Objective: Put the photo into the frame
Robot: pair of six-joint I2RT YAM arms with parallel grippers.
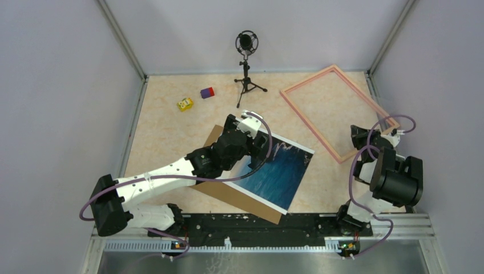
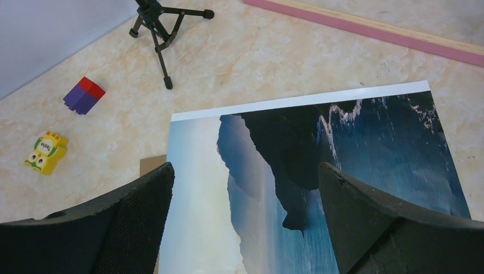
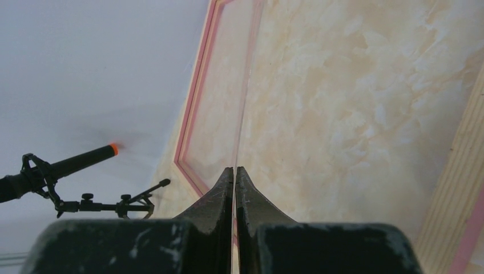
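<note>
The photo (image 1: pixel 279 171), a dark cliff over blue sea with a white border, lies flat on a brown backing board (image 1: pixel 228 194) at mid-table. My left gripper (image 1: pixel 246 119) hovers over its far end. In the left wrist view it (image 2: pixel 246 168) is open, fingers wide apart above the photo (image 2: pixel 342 148), holding nothing. The pink frame (image 1: pixel 308 79) lies empty at the back right. My right gripper (image 1: pixel 359 137) sits at the frame's near corner. In the right wrist view it (image 3: pixel 235 168) is shut on a thin clear sheet seen edge-on, beside the frame's edge (image 3: pixel 454 211).
A microphone on a small tripod (image 1: pixel 246 57) stands at the back centre. A yellow toy (image 1: pixel 184 104) and a red-and-purple block (image 1: pixel 207 92) lie at the back left. Pale walls close in the table on three sides. The frame's pink rail (image 2: pixel 365 29) runs beyond the photo.
</note>
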